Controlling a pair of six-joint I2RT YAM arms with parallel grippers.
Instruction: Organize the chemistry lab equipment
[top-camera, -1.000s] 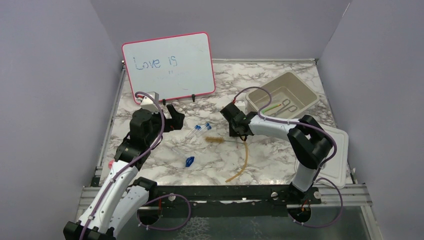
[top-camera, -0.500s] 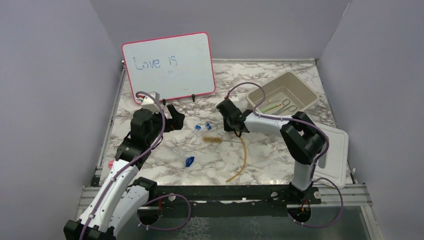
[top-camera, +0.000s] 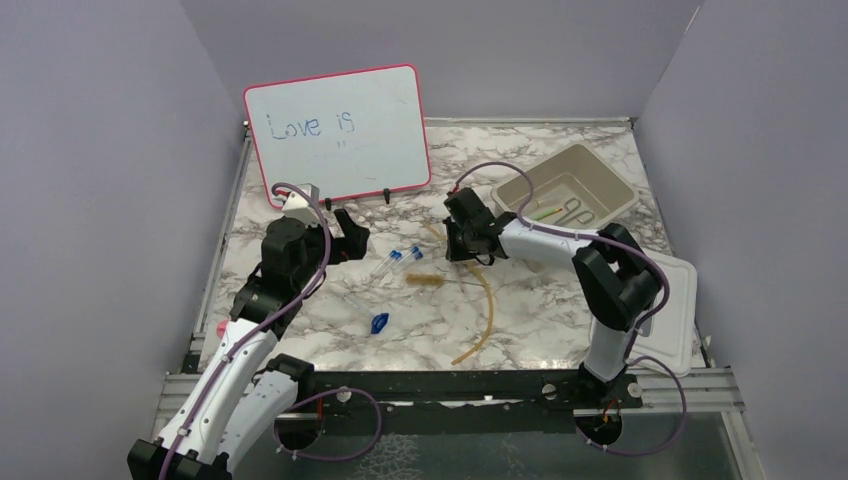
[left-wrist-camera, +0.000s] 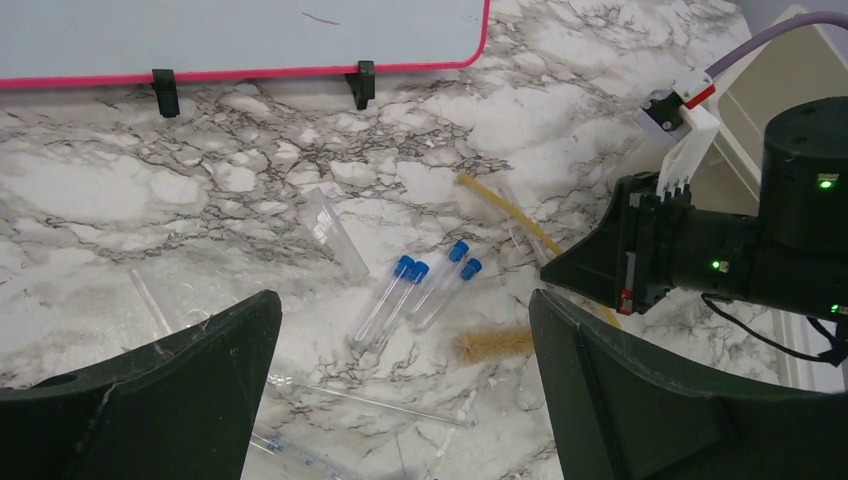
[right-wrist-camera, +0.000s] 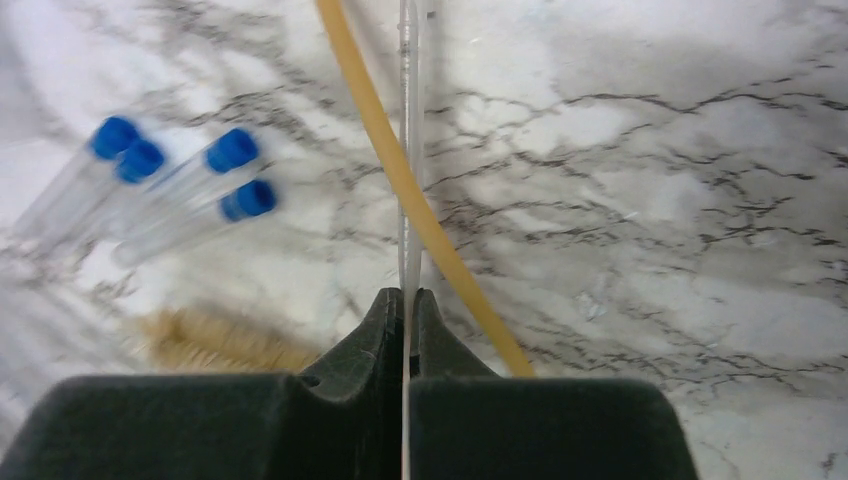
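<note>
My right gripper (right-wrist-camera: 408, 295) is shut on a thin clear glass rod (right-wrist-camera: 409, 150) that runs straight out from its jaws, low over the marble. The amber rubber hose (right-wrist-camera: 362, 100) slants across just beside the rod. Several clear tubes with blue caps (top-camera: 400, 260) lie left of it, with a tan bristle brush (top-camera: 428, 281) below them. My left gripper (left-wrist-camera: 403, 300) hangs open above the tubes (left-wrist-camera: 410, 290), holding nothing. A small blue piece (top-camera: 379, 323) lies nearer the arms. The green-tipped stick (top-camera: 545, 213) and wire tongs (top-camera: 575, 208) lie in the tub.
The beige tub (top-camera: 575, 150) stands at the back right, its lid (top-camera: 670, 310) flat near the right edge. The pink-framed whiteboard (top-camera: 340, 130) stands at the back left. More clear glass rods (left-wrist-camera: 380, 400) lie under my left gripper.
The right gripper has closed onto the thin clear rod and shifted a little toward the back left. The hose's upper end has swung left. The left arm has not moved.
</note>
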